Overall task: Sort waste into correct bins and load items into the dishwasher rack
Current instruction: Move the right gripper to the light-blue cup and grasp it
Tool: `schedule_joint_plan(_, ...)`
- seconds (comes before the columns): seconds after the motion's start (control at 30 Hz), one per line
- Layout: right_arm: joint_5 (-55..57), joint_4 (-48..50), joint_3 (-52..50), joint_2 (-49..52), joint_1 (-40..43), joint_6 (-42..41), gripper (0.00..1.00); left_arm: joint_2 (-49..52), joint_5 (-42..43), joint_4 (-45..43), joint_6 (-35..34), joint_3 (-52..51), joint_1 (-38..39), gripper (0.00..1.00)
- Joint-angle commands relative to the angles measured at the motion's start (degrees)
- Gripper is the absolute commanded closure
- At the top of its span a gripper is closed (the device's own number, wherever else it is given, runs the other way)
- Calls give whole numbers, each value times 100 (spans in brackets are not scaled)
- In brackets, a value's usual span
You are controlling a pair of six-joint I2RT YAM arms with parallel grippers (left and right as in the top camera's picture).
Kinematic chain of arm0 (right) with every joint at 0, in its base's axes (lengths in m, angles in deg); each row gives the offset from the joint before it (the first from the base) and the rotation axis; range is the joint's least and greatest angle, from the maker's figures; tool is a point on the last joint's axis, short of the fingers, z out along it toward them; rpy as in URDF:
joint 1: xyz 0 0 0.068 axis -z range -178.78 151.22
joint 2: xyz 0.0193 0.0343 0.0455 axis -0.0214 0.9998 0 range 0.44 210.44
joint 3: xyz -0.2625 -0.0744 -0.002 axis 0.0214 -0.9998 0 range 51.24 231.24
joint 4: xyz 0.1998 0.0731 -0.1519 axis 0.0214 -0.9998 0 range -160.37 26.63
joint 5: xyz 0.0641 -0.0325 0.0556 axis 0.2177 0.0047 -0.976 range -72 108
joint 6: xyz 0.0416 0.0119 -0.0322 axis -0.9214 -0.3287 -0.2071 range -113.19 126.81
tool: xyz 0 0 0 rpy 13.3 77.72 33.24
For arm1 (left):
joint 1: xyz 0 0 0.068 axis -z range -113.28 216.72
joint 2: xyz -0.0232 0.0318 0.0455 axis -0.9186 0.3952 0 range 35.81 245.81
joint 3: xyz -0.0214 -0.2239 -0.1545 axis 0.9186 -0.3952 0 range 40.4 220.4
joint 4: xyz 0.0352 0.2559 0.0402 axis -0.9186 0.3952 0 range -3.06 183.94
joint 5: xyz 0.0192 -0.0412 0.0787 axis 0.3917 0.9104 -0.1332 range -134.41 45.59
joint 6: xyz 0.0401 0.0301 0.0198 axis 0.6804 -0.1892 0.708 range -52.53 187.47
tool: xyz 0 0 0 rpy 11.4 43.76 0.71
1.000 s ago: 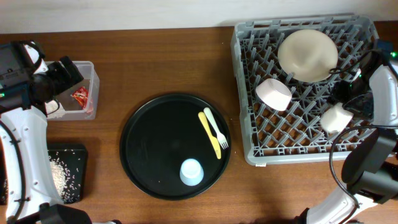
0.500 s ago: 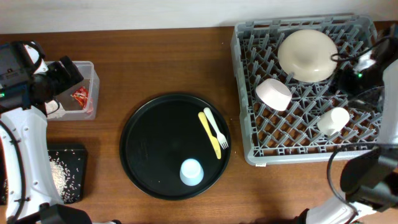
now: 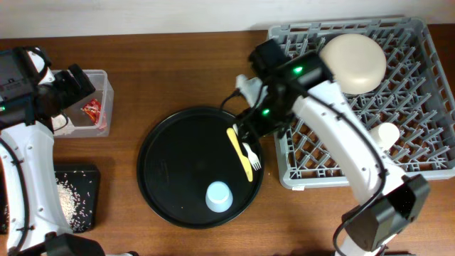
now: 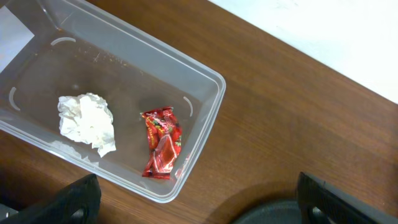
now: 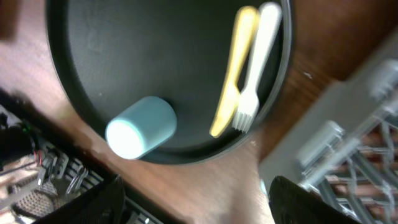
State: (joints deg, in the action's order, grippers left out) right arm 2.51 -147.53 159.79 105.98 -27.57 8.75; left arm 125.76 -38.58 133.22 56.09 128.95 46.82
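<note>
Loading stage, two arms at the bench (image 3: 185, 64). The right hand (image 5: 196, 186) hovers over the right edge of the round tray (image 3: 163, 171), fingers spread wide with nothing between them. Below it lie the fork (image 5: 258, 59) and the knife (image 5: 235, 74), side by side and nearly touching, with the blue cup (image 5: 142, 127) on its side nearer the tray's front. The rack (image 3: 419, 167) already carries the cream bowl (image 3: 353, 60) and the white cup (image 3: 387, 134). The arm hides part of the rack.

The left hand (image 4: 198, 186) – also wide and empty – hangs above the clear tub (image 4: 208, 115), which holds the tissue (image 4: 87, 123) and the red wrapper (image 4: 161, 149). The rice (image 3: 67, 195) lies in the shallow black tray (image 3: 89, 174).

The step in hand is probably the pick-up of one utensil. To do it well, the fingers should straddle a single handle across its width and come down until the tips meet the tray. The fork's outer side is the freer one – a grip at mid-handle from there avoids catching the knife. Both pieces are thin and flat, so a shallow approach risks skating them toward the rim.
</note>
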Motion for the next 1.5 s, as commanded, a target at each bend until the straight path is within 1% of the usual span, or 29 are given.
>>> schedule_joint_plan(0.0, 157, 306, -450, 72, -479, -254, 22, 13, 39, -11, -9, 22, -24, 0)
schedule_joint_plan(0.07, 129, 680, -1088, 72, -863, -656, 21, 13, 39, -11, -9, 22, -24, 1)
schedule_joint_plan(0.1, 46, 970, -1408, 72, -1043, -693, 18, 13, 39, -11, -9, 22, -24, 1)
schedule_joint_plan(0.13, -55, 1283, -1722, 72, -1222, -693, 17, 13, 39, -11, -9, 22, -24, 1)
schedule_joint_plan(0.2, -190, 1838, -2267, 72, -1598, -745, 8, 13, 39, -11, -9, 22, -24, 1)
schedule_joint_plan(0.3, 9, 2465, -2677, 72, -1956, -892, 6, 13, 39, -11, -9, 22, -24, 1)
schedule_joint_plan(0.4, 463, 2524, -2745, 72, -2173, -981, 6, 13, 39, -11, -9, 22, -24, 1)
schedule_joint_plan(0.5, 507, 2527, -2756, 72, -2391, -999, 5, 13, 39, -11, -9, 22, -24, 1)
schedule_joint_plan(0.67, 1329, 2505, -2881, 72, -2592, -1523, 4, 13, 39, -11, -9, 22, -24, 1)
schedule_joint_plan(0.83, 1386, 2616, -2955, 74, -2594, -1598, 5, 13, 39, -11, -9, 22, -24, 1)
schedule_joint_plan(0.93, 1381, 2621, -2966, 74, -2594, -1622, 7, 13, 39, -11, -9, 22, -24, 1)
schedule_joint_plan(1.0, 1364, 2616, -3029, 74, -2594, -1779, 8, 13, 39, -11, -9, 22, -24, 1)
schedule_joint_plan(1.13, 1355, 2876, -3270, 74, -2597, -1899, 9, 13, 39, -11, -9, 22, -24, 1)
schedule_joint_plan(1.23, 1357, 2916, -3270, 74, -2594, -1899, 10, 13, 39, -11, -9, 22, -24, 0)
schedule_joint_plan(1.27, 1357, 2916, -3270, 74, -2597, -1899, 13, 13, 39, -11, -9, 22, -24, 1)
schedule_joint_plan(1.37, 1355, 2914, -3270, 74, -2594, -1899, 26, 13, 39, -11, -9, 22, -24, 1)
schedule_joint_plan(1.4, 1355, 2914, -3270, 74, -2594, -1897, 28, 13, 39, -11, -9, 22, -24, 1)
schedule_joint_plan(1.43, 1355, 2914, -3270, 74, -2594, -1899, 34, 13, 39, -11, -9, 22, -24, 1)
schedule_joint_plan(1.47, 1355, 2914, -3270, 74, -2594, -1899, 43, 13, 39, -11, -9, 22, -24, 1)
